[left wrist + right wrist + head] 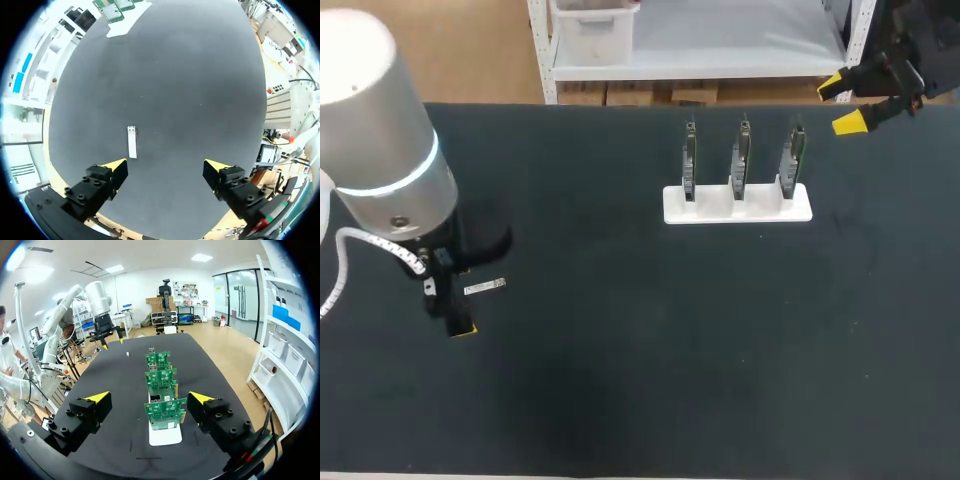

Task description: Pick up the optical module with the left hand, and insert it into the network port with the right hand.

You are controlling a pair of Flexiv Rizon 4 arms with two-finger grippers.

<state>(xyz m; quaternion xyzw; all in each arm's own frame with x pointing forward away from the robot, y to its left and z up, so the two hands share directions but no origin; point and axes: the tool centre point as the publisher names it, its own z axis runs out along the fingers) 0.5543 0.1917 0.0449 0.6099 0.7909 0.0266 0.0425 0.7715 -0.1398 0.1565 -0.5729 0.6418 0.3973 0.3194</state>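
Note:
The optical module [485, 288], a small silver bar, lies flat on the black table at the left. My left gripper [452, 298] hangs just beside it, mostly hidden under the arm. In the left wrist view the module [132, 142] lies ahead of the open left gripper [165, 171], close to one finger and untouched. Three green circuit boards stand upright in a white stand [738, 205]. My right gripper [842, 103] is open behind the stand's right end. In its own view the right gripper [149, 399] faces the nearest board [165, 413], whose metal port [156, 398] shows.
The left arm's silver housing [375, 130] looms over the table's left corner, with a white cable [350, 255] beneath it. The table's far edge [620, 105] runs just behind the stand. The boards [114, 9] show far ahead in the left wrist view.

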